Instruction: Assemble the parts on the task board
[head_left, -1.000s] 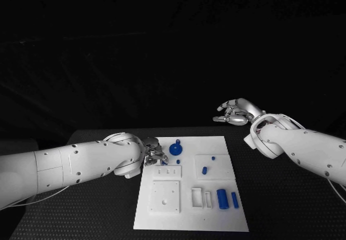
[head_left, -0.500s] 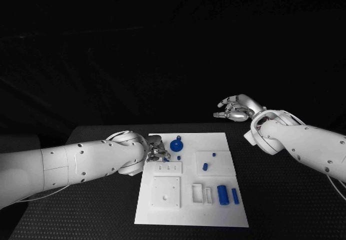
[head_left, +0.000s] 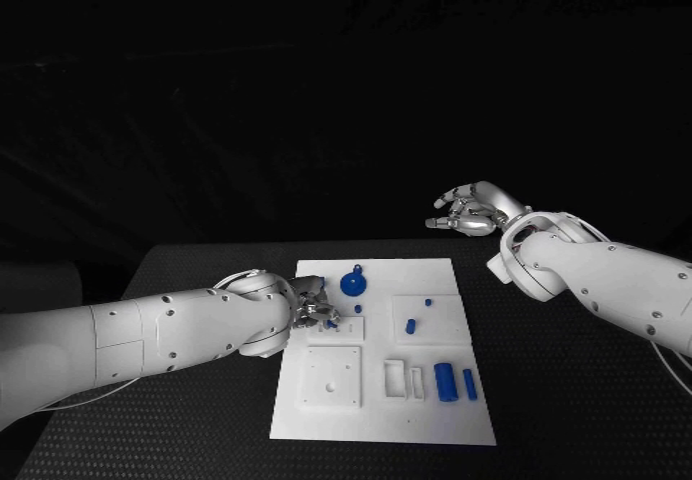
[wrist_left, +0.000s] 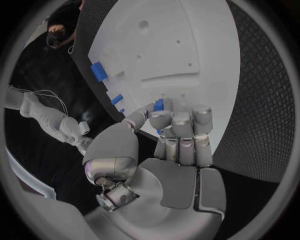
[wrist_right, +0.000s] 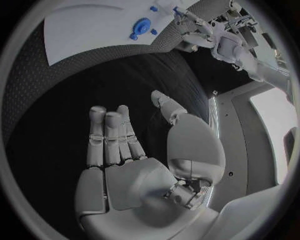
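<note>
The white task board (head_left: 332, 420) lies in the middle of the black table. My left hand (head_left: 309, 310) is at the board's left edge, over its far half. It pinches a small blue part (wrist_left: 159, 105) between thumb and fingertips, and the part also peeks out under the hand (head_left: 332, 322). A round blue part with a handle (head_left: 353, 285) stands at the far end. Small blue pieces (head_left: 411, 326) sit on the right block. Two blue cylinders (head_left: 444, 381) lie near the front right. My right hand (head_left: 469, 212) hangs high beyond the far right corner, fingers apart (wrist_right: 112, 145), holding nothing.
White raised blocks with holes and slots (head_left: 330, 382) cover the board's left and near half. Black matting (head_left: 577, 400) runs around the board on both sides. The round blue part (wrist_right: 141, 25) and the board's far end (wrist_right: 87, 30) appear in the right wrist view.
The camera has shifted a little. Relative to the board, my left hand has slid slightly toward the near side, still holding the small blue part. My right hand stays raised.
</note>
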